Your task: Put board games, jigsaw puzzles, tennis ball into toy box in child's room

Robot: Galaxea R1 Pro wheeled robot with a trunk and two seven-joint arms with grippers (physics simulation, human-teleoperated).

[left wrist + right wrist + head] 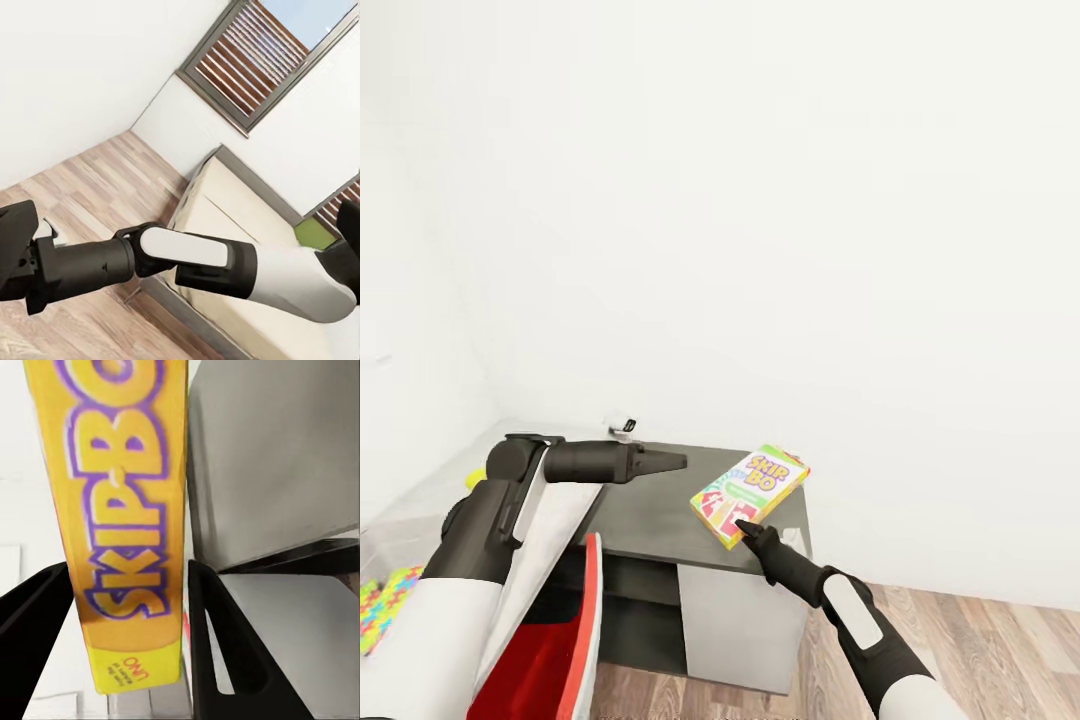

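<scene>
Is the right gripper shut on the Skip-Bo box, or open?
Shut on it: the right gripper has the board game between its fingers.

We record plain white walls (760,200); a wood-plank floor (980,640); a low cabinet with a dark grey top (660,510) and white door (735,625); through the left wrist view, a slatted dark-framed window (262,52) above a beige bed (232,202); light even.
</scene>
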